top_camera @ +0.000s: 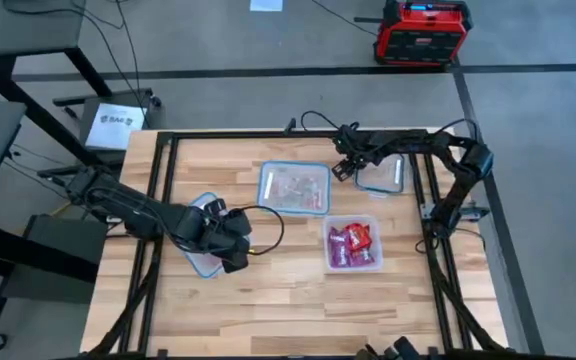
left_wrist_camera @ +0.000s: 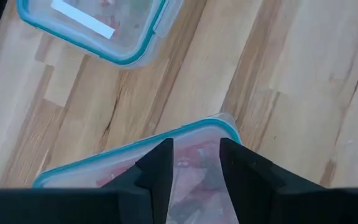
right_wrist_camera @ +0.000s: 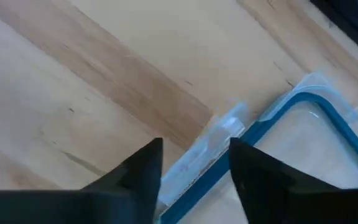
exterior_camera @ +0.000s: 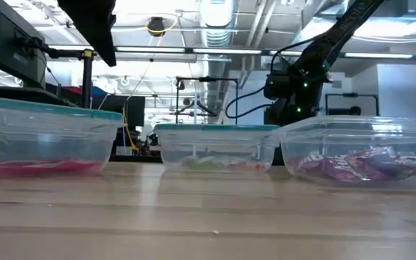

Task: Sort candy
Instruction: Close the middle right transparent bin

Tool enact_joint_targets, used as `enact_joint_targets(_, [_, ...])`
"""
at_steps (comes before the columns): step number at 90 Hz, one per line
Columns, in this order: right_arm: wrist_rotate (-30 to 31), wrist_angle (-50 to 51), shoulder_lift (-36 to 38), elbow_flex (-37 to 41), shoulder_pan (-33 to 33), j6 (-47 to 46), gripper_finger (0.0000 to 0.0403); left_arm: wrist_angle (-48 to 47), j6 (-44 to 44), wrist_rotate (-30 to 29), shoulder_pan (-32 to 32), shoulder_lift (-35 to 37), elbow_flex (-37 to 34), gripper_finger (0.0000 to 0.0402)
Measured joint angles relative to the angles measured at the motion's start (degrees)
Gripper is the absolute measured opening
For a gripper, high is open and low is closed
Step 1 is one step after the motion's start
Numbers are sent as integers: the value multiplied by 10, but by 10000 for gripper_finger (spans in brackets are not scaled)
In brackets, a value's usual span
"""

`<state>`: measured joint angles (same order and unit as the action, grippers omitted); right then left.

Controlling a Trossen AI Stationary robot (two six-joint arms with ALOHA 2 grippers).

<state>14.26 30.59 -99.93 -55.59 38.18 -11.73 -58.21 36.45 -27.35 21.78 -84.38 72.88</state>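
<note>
Directly beneath the left gripper (left_wrist_camera: 196, 177), its fingers parted and empty, sits a left-side container (top_camera: 204, 262) of red candy (exterior_camera: 45, 167); the right gripper (right_wrist_camera: 194, 180), also parted, hovers over a loose lid at the back right.

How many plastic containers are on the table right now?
3: one under the left claw at the table's left, one in the middle, and one holding red candy nearer the front; there is a loose lid at the back right by the right claw.
</note>
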Motion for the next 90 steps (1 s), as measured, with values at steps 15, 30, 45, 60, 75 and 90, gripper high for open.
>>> enact_joint_targets(15, [19,26,1,1,2,15,73,9,-2,0,0,0,0,118])
enact_joint_targets(30, [11,32,0,1,10,1,50,13,-2,0,0,0,0,118])
enact_joint_targets(45, [-1,28,-1,1,12,13,54,13,-2,0,0,0,0,118])
enact_joint_targets(60, [-24,33,1,-1,11,55,11,16,-3,0,0,0,0,118])
enact_joint_targets(75, [-43,107,40,-18,4,69,2,24,-9,0,0,0,0,118])
enact_joint_targets(90, [-14,161,151,-42,-21,82,1,32,-7,0,0,0,0,118])
